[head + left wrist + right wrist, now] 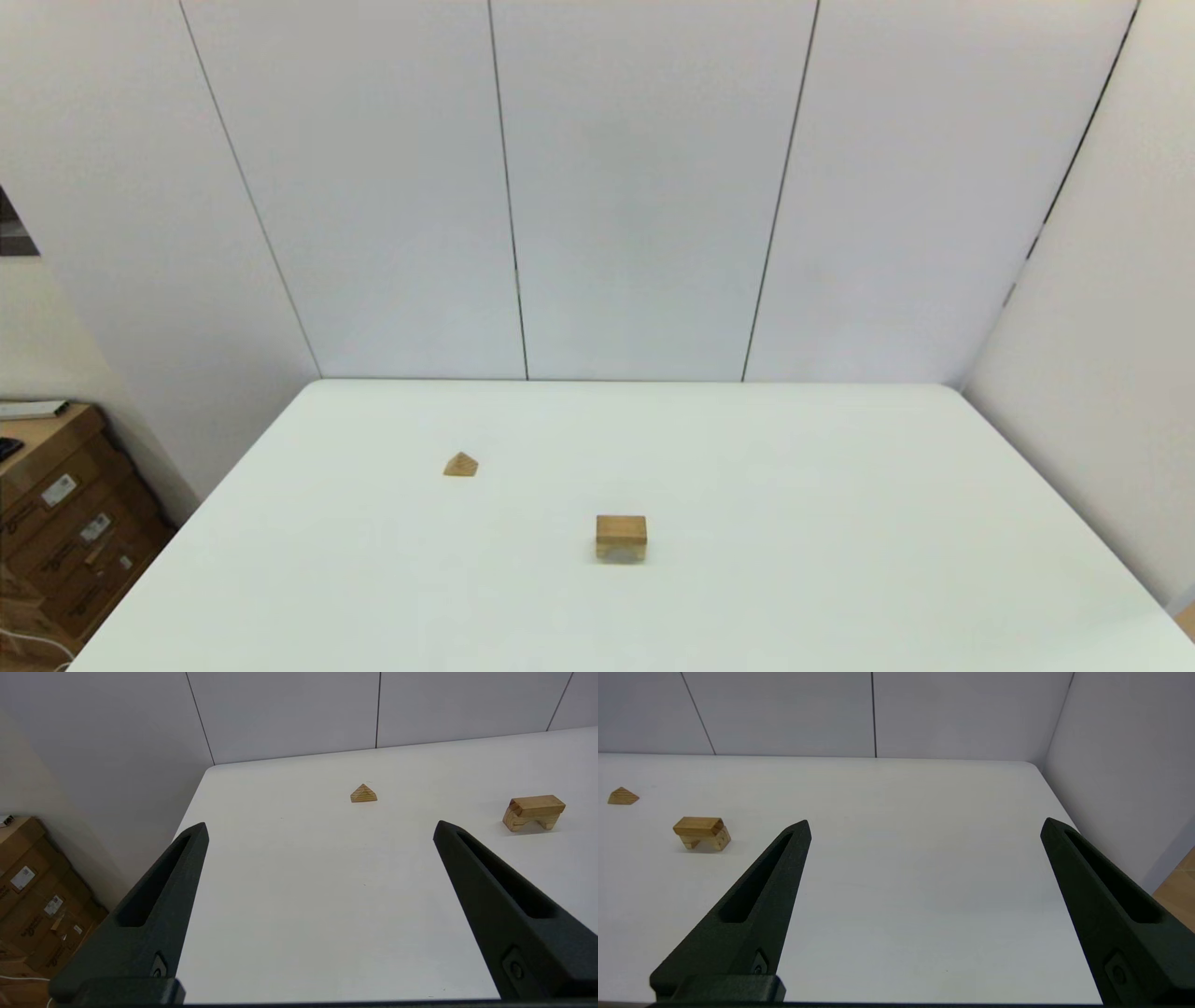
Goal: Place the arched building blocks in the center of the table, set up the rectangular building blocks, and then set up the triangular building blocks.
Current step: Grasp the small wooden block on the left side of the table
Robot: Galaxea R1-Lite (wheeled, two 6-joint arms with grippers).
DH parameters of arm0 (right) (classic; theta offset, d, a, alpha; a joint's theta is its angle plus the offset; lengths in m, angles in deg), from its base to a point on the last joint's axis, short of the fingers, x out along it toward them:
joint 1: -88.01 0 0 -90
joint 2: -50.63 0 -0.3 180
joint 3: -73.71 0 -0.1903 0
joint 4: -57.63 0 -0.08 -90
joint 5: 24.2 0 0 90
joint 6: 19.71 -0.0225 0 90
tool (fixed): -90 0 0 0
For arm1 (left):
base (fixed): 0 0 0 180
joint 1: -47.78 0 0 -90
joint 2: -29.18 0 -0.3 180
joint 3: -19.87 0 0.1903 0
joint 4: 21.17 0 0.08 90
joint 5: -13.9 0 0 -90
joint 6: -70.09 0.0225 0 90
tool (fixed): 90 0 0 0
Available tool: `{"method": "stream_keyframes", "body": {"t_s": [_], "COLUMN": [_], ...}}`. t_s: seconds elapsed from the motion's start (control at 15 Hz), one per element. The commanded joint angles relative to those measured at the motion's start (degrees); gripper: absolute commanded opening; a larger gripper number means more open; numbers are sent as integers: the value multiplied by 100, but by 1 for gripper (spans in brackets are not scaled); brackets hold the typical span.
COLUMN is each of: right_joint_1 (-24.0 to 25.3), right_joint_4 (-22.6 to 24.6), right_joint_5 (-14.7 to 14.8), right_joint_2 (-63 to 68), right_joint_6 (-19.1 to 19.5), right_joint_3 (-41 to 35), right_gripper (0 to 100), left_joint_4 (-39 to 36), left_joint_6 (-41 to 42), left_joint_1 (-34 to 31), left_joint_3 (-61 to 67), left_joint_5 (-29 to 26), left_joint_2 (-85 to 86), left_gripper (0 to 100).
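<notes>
Jaws on both the left gripper (320, 828) and right gripper (924, 826) stood wide, holding nothing, back from the arched block (621, 539) and triangular block (460, 465) on the table (840, 523).

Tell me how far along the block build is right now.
Done: the arched block stands near the table center with the rectangular slab laid on top. In hand: nothing; the left tool and right tool are both open, pulled back near the table's front edge. Left: the triangular block sits apart, to the stack's far left.
</notes>
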Motion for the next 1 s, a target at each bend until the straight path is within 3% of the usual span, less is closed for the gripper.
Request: {"method": "stream_keyframes", "body": {"t_s": [0.07,0.6,1.0], "right_joint_1": [1,1,1], "right_joint_4": [2,2,2], "right_joint_5": [-2,-2,-2], "right_joint_2": [-11,-11,-11], "right_joint_6": [4,4,4], "right_joint_3": [-9,-9,-9], "right_gripper": [100,100,100], "left_joint_4": [0,123,1099], "left_joint_6": [2,46,239], "left_joint_1": [1,10,10], "left_joint_3": [0,-97,-1775], "left_joint_5": [-3,-21,-73], "left_joint_2": [-7,-25,-1607], "left_gripper": [100,100,100]}}
